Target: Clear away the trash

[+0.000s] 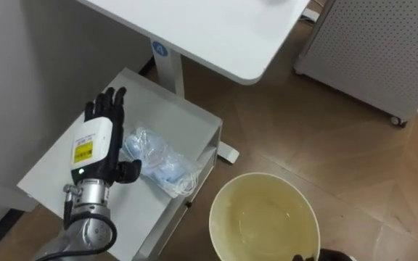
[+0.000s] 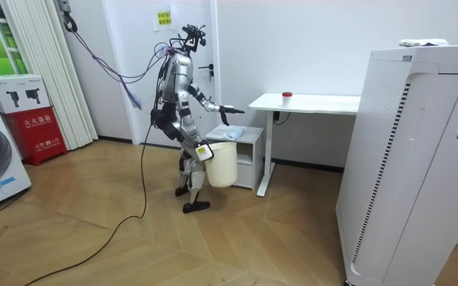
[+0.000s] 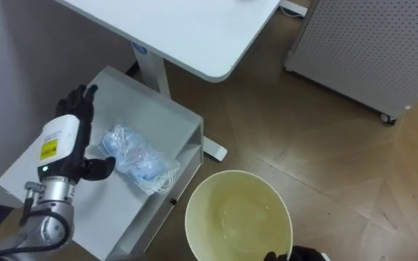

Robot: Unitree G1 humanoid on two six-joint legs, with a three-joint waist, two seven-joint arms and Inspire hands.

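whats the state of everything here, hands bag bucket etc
left hand: open, fingers straight, over the cabinet top beside the bag
right hand: at the bucket's near rim
plastic bag: crumpled, lying on the cabinet, not picked up
bucket: upright, empty, mouth open
cabinet: upright under the desk edge, bag on top
desk: standing

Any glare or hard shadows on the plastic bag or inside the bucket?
Left eye view: plastic bag on the cabinet top evenly lit, small glints on its crinkles; left hand beside it throws no hard shadow over it. Right eye view: bucket interior has a soft sheen, no blown-out spot. Room view: even light, faint sheen on the floor.
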